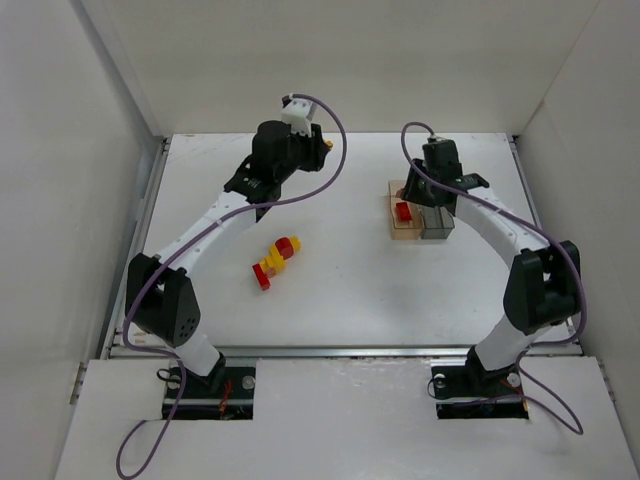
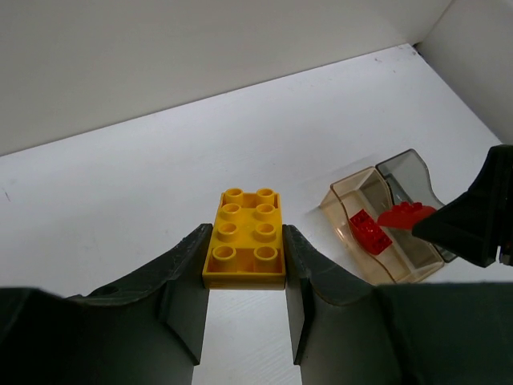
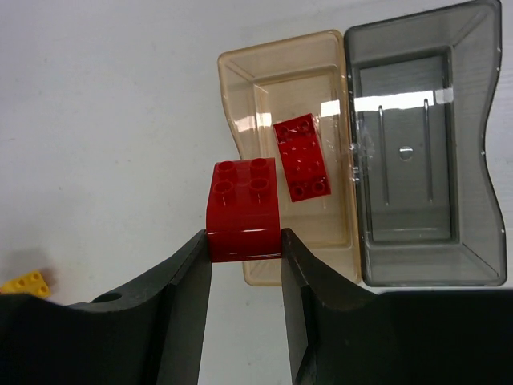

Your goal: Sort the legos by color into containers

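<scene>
**Both tools loaded, one red brick in the amber bin**

The left tool [image 2: 244, 273] grips a yellow 2x4 brick [image 2: 245, 237] near the far edge of the tabletop [image 1: 350, 290], left of middle. The right tool [image 3: 244, 249] pinches a red 2x2 brick [image 3: 244, 210] over the rim of the amber bin [image 3: 240, 72], toward the far right corner. A flat red brick [image 3: 301, 156] lies inside that bin, and the grey bin [image 3: 481, 120] adjoins it. Loose red and yellow bricks [image 1: 275, 260] cluster near the tabletop's middle.
</scene>
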`<state>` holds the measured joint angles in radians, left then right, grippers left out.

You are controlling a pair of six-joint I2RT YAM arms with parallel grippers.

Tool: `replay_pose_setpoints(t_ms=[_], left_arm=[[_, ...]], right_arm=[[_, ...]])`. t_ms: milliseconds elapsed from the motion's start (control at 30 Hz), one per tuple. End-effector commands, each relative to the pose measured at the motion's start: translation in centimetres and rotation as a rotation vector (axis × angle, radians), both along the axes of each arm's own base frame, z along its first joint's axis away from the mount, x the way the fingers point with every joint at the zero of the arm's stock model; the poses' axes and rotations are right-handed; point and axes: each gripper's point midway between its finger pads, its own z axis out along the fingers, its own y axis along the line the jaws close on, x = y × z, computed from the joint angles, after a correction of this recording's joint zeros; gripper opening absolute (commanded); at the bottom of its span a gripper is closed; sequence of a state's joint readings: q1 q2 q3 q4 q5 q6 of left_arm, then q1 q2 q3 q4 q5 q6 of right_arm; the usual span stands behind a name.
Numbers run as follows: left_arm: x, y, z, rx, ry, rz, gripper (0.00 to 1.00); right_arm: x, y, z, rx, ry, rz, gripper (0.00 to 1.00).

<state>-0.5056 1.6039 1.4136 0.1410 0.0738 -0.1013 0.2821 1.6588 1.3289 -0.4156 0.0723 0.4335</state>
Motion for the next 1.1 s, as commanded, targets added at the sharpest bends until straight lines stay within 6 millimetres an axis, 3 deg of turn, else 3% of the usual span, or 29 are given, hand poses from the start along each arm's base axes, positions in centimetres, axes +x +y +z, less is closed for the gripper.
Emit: replay_pose_setpoints(t_ms=[0, 167, 233, 267, 300, 400, 433, 633, 700, 800, 833, 867, 933, 967, 1000, 1067], left_arm=[[-0.9, 0.6, 3.3, -0.030, -0.081, -0.008, 0.00], [-1.2, 0.6, 3.3, -0.032, -0.080, -0.019, 0.00], [-1.3, 0.4, 3.3, -0.033, -0.079, -0.028, 0.00], [-1.3, 0.4, 3.3, -0.033, -0.079, -0.028, 0.00], [-1.4, 0.4, 2.9, -0.029, -0.071, -0.028, 0.00], [-1.6, 0.2, 2.9, -0.031, -0.070, -0.048, 0.00], [-1.6, 0.2, 2.9, -0.024, -0.075, -0.049, 0.00], [-3.7, -1.9, 2.7, 0.031, -0.113, -0.253, 0.00], [-4.5, -2.3, 2.2, 0.098, -0.170, -0.334, 0.00], [-5.1, -2.5, 2.1, 0.198, -0.305, -0.370, 0.00], [-5.5, -2.4, 2.6, 0.218, -0.356, -0.385, 0.00], [-5.8, -2.3, 1.3, 0.256, -0.380, -0.405, 0.00], [-6.7, -2.5, 2.1, 0.344, -0.554, -0.474, 0.00], [-7.4, -2.4, 2.6, 0.366, -0.617, -0.493, 0.00], [-8.0, -2.4, 2.2, 0.381, -0.666, -0.511, 0.00], [-8.9, -2.8, 2.7, 0.384, -0.728, -0.557, 0.00]], right_arm=[[-0.3, -2.2, 0.7, -0.024, -0.009, -0.098, 0.00], [-0.2, -1.4, -1.8, -0.014, 0.061, -0.066, 0.00], [-0.1, -1.4, -2.4, -0.020, 0.082, -0.066, 0.19], [-0.1, -1.4, -2.2, -0.020, 0.082, -0.066, 0.35], [-0.1, -1.4, -2.2, -0.020, 0.082, -0.066, 0.62], [-0.2, -1.1, -1.6, -0.008, 0.072, -0.044, 0.74], [0.0, -0.9, -1.2, -0.006, 0.063, -0.029, 0.74], [0.0, 0.8, 6.0, 0.066, -0.090, 0.077, 0.80], [0.0, 1.0, 9.6, 0.108, -0.171, 0.100, 0.81], [-0.8, 3.2, 13.5, 0.226, -0.248, 0.226, 0.82], [-0.9, 4.1, 14.5, 0.258, -0.274, 0.273, 0.82], [-1.8, 5.5, 15.4, 0.313, -0.277, 0.361, 0.82], [-2.2, 7.1, 16.9, 0.377, -0.307, 0.449, 0.82], [-3.4, 8.5, 17.9, 0.435, -0.320, 0.560, 0.82], [-4.1, 9.2, 17.5, 0.474, -0.312, 0.611, 0.84], [-4.8, 10.3, 19.1, 0.533, -0.365, 0.702, 0.84]])
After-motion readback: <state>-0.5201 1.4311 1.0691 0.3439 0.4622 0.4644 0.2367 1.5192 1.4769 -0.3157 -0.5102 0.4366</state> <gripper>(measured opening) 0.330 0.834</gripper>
